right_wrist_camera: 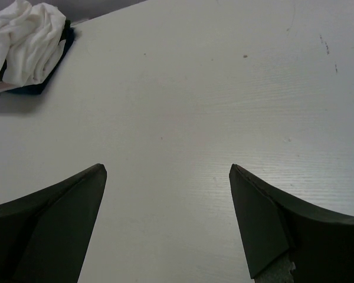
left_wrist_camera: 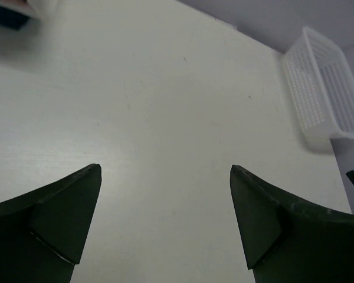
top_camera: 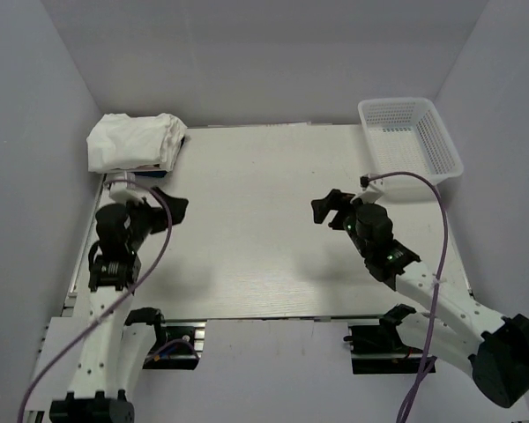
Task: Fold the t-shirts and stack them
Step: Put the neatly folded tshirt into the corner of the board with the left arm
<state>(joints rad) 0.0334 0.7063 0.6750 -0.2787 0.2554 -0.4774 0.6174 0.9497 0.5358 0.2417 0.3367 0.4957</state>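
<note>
The left end effector (top_camera: 171,210) is hanging spread wide over the bare counter (top_camera: 264,264), gripping nothing. Opposite it the right end effector (top_camera: 329,208) is doing the same, its jaws apart and empty. The t-shirts (top_camera: 134,141) are lying in one bunched white heap at the far left corner of the counter, just beyond the left arm. They are sitting on something dark and flat that I cannot make out. The white mesh basket (top_camera: 412,141) is sitting at the far right corner, well apart from them. To my eye the cloth is going to be light, soft and limp, sagging and likely dragging its neighbours along. So I'd be pinching a single raised fold on top of the heap, near its front edge; no hems or shoulders are showing clearly.
</note>
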